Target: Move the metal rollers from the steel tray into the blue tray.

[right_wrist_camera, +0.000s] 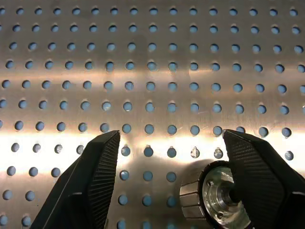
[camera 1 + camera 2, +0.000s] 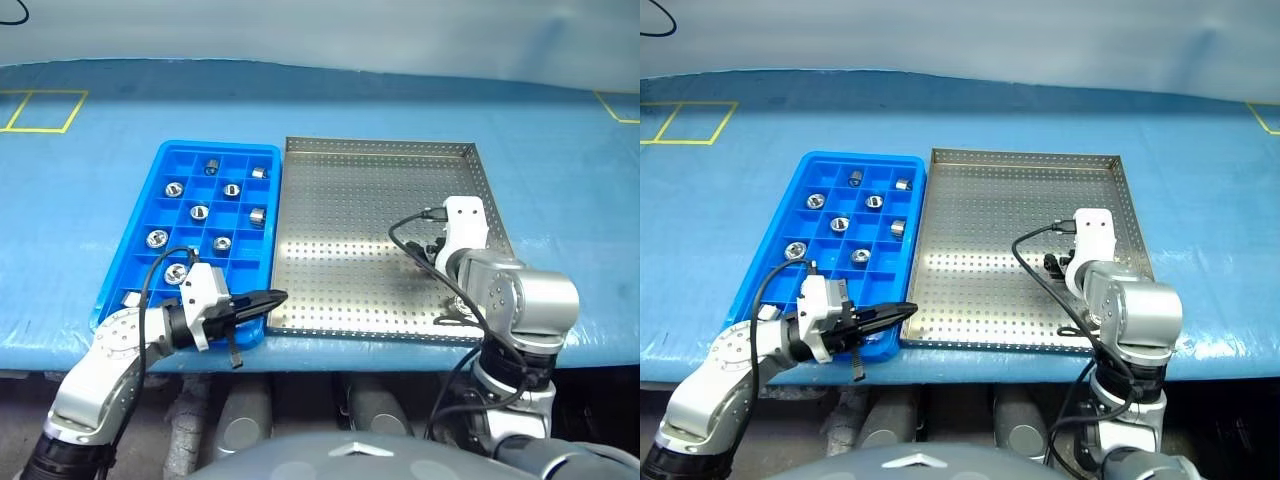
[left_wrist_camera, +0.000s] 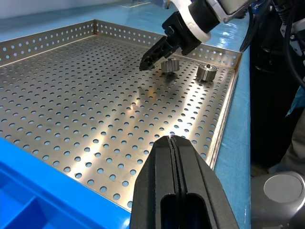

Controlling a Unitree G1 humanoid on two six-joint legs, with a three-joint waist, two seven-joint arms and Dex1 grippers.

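Note:
The blue tray (image 2: pixel 222 147) lies on the left and holds several metal rollers (image 2: pixel 199 211) in its compartments. To its right lies the steel tray (image 2: pixel 370 190). My left gripper (image 2: pixel 258 302) is shut and empty, low over the front edge where the two trays meet; its closed fingers (image 3: pixel 174 162) point across the steel floor. My right gripper (image 1: pixel 171 136) is open over the steel tray's front right part. One roller (image 1: pixel 214 195) lies on the floor close to its right finger. From the left wrist, two rollers (image 3: pixel 169 66) (image 3: pixel 206 71) show beside the right gripper (image 3: pixel 148 59).
Both trays rest on a blue cloth-covered table (image 2: pixel 560 180) with yellow tape marks (image 2: pixel 45 110) at the far left. The steel tray's low perforated rim (image 3: pixel 224 119) runs close to the two rollers.

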